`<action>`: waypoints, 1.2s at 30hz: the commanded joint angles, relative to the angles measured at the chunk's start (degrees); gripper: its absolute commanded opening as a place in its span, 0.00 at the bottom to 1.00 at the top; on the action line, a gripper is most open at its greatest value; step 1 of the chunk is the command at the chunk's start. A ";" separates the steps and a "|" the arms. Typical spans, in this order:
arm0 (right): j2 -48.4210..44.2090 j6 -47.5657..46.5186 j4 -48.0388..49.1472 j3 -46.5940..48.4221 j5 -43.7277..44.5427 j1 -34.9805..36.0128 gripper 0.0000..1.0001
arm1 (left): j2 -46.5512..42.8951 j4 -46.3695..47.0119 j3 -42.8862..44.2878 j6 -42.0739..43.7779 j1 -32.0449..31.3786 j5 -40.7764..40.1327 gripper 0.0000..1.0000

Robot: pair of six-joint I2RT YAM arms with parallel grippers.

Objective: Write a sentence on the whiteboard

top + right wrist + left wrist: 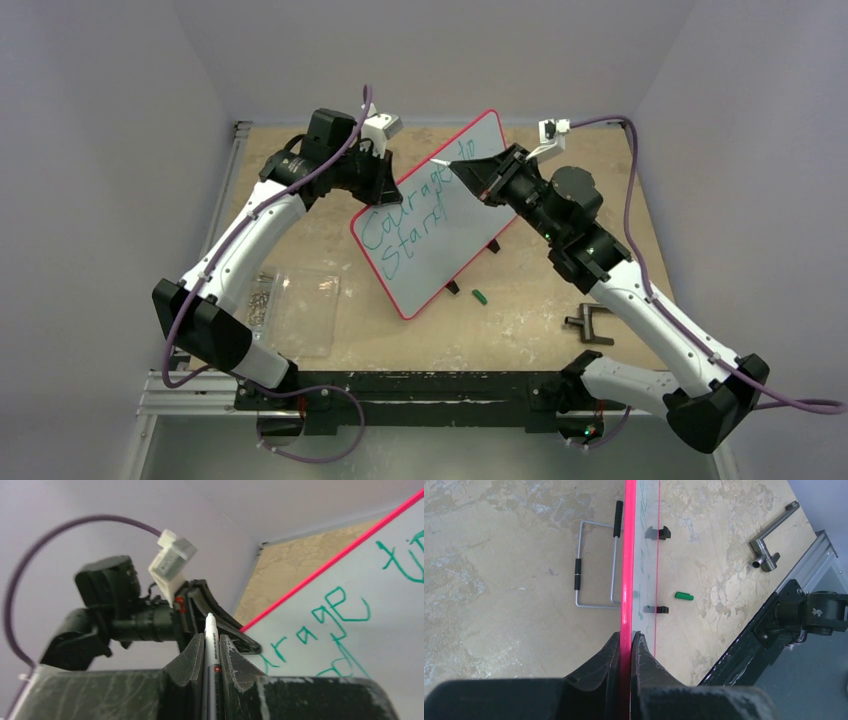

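Observation:
The whiteboard (440,235), white with a red-pink rim, stands tilted on the table. The sentence (410,215) in teal-green cursive reads "Courage to Stand" in two lines. My left gripper (385,178) is shut on the board's upper left rim; the left wrist view shows the rim (628,555) edge-on between the jaws of that gripper (628,639). My right gripper (478,170) is shut on a white marker (210,635), its tip pointing across the board face, near the top edge. Part of the writing (340,610) shows in the right wrist view.
A clear plastic box (300,310) with small metal parts lies at the left. A green marker cap (479,296) lies right of the board's lower corner. A dark metal tool (588,326) lies at the right. A wire stand (596,565) and black clips (658,532) sit by the board.

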 commanded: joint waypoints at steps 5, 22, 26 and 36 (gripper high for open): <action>1.48 15.57 -5.04 8.55 1.19 0.06 0.00 | -0.35 -2.68 -0.06 5.07 0.79 -11.90 0.00; 4.12 20.15 -5.88 10.42 0.01 0.08 0.00 | -1.06 -2.50 -0.15 5.05 0.78 -11.49 0.00; 2.62 16.20 -4.67 8.08 0.36 0.07 0.00 | -0.90 -2.51 -0.15 5.02 0.78 -11.50 0.00; -4.12 -9.85 -1.97 -5.39 6.29 0.06 0.00 | -0.51 -2.64 -0.20 5.13 0.80 -11.91 0.00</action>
